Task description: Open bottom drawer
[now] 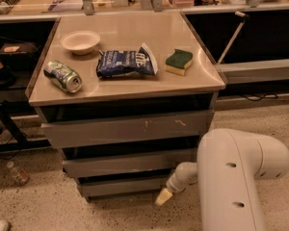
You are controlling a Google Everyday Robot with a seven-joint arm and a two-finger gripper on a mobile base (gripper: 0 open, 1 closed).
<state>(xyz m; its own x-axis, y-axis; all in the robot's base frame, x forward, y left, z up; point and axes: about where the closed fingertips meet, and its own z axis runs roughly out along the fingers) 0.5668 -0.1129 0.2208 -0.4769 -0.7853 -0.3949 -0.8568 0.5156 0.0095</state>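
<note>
The bottom drawer [123,186] is the narrowest of three grey drawers under the tan cabinet top; its flat slanted front sits nearly flush and no tray shows. My white arm [236,177] comes in from the lower right. My gripper [164,196] has a yellowish tip and sits just in front of the bottom drawer's right end, close to the floor. The mid-width drawer [127,162] and the widest drawer with white scratches [127,128] are above it.
On the cabinet top [130,32] lie a white bowl [80,41], a green can on its side [62,76], a blue chip bag [127,63] and a green-yellow sponge [178,61]. A small bottle [17,172] lies on the speckled floor at left. Dark shelving stands behind.
</note>
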